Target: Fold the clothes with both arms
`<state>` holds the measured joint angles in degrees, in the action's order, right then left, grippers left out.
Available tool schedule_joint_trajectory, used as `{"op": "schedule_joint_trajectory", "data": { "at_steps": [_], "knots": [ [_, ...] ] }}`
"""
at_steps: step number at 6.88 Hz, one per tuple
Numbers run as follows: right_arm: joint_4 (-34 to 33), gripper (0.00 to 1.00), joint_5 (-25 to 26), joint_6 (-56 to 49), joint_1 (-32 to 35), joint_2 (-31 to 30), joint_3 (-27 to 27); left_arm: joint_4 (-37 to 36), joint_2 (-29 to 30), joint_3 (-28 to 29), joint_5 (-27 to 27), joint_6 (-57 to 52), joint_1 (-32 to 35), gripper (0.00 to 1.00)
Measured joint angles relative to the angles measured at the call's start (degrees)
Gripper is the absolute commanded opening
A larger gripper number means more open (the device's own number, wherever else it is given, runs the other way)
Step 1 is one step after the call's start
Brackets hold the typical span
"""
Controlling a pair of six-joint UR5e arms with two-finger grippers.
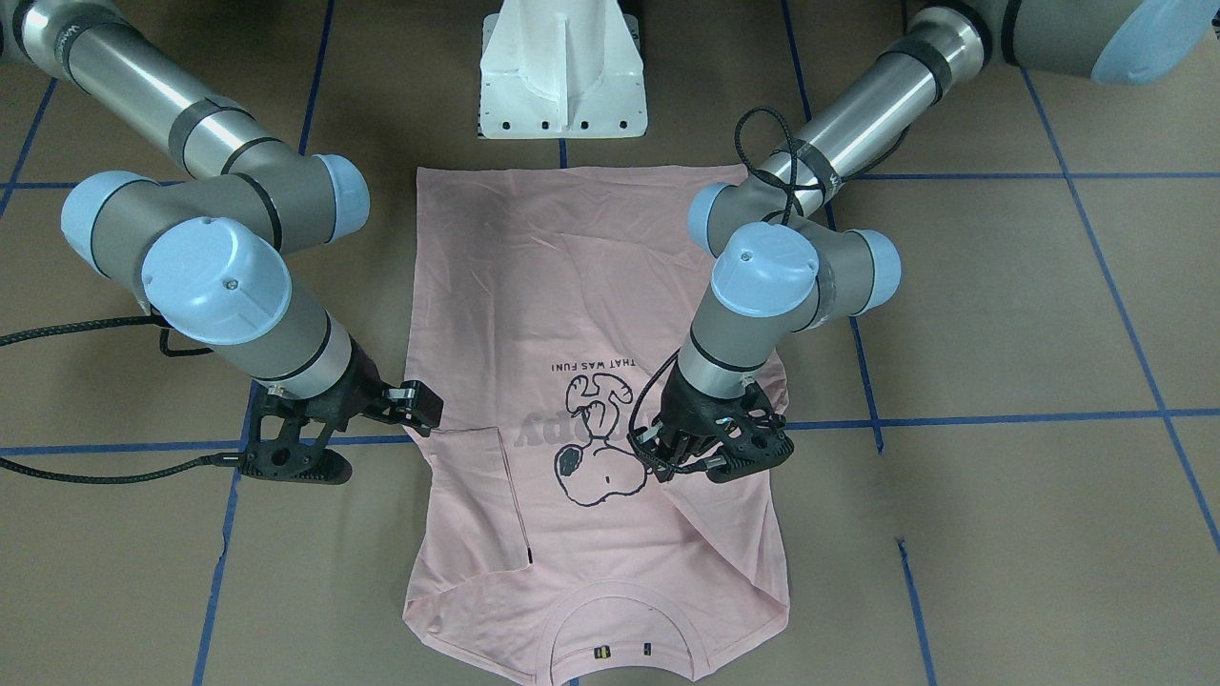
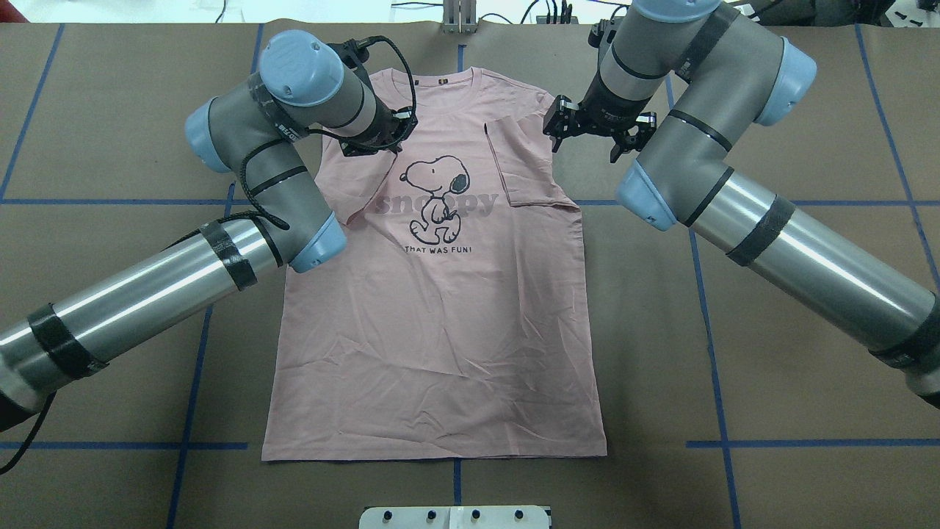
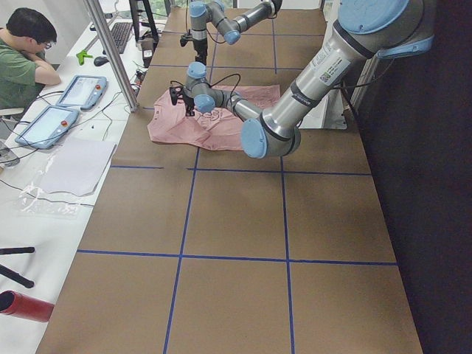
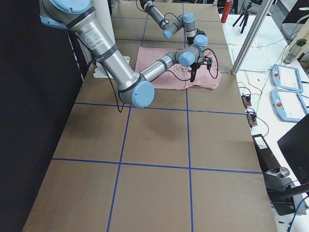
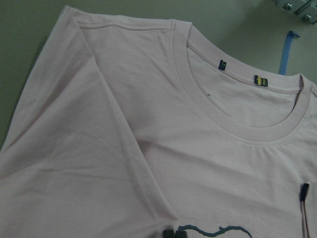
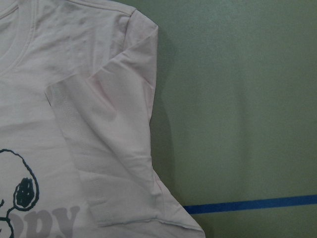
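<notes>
The pale pink Snoopy T-shirt [image 2: 440,316] lies flat on the table, collar [image 5: 233,124] away from the robot. Both sleeves are folded inward onto the chest. My left gripper [image 2: 385,143] is low over the folded left sleeve [image 5: 74,148], beside the Snoopy drawing [image 1: 596,448]. Its dark tip [image 5: 169,233] meets the cloth at the fold's end, so it looks shut on the sleeve. It also shows in the front view [image 1: 667,453]. My right gripper [image 2: 587,139] hovers at the shirt's right edge, next to the folded right sleeve [image 6: 114,148], jaws spread and empty. In the front view it [image 1: 372,429] is at the left.
Brown table [image 2: 771,353] with blue tape lines [image 2: 808,202]. The white pedestal base [image 1: 562,71] stands at the shirt's hem end. An operator [image 3: 26,59] sits at a side desk with tablets [image 3: 44,122].
</notes>
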<state>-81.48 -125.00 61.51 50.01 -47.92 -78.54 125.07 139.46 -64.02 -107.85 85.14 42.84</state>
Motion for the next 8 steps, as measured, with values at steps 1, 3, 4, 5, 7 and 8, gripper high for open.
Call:
{"op": "schedule_joint_trajectory", "data": {
  "at_steps": [1,3,4,5,7,8],
  "knots": [
    [0.0,1.0,-0.1,0.0,0.0,0.0,-0.1,0.8,-0.1,-0.1,0.0,0.0,-0.2,1.0],
    [-0.1,1.0,-0.4,0.1,0.1,-0.9,-2.2,1.3,-2.1,-3.2,-0.3,-0.1,-0.6,1.0],
    [-0.2,1.0,-0.4,1.1,-0.3,-3.2,-5.5,0.0,-4.9,-7.6,-1.4,-0.1,-0.6,1.0],
    [-0.3,1.0,0.0,3.4,-1.6,-6.8,-10.2,-4.0,-8.1,-13.2,-3.3,-1.2,-0.6,1.0],
    [-0.3,1.0,4.2,9.7,-7.2,-16.3,-22.3,-12.1,-16.7,-27.2,-4.7,-8.0,-1.2,1.0],
    [-0.2,1.0,8.4,13.8,-11.8,-21.4,-28.6,-13.4,-23.4,-34.9,-3.2,-11.1,-2.1,1.0]
  ]
}}
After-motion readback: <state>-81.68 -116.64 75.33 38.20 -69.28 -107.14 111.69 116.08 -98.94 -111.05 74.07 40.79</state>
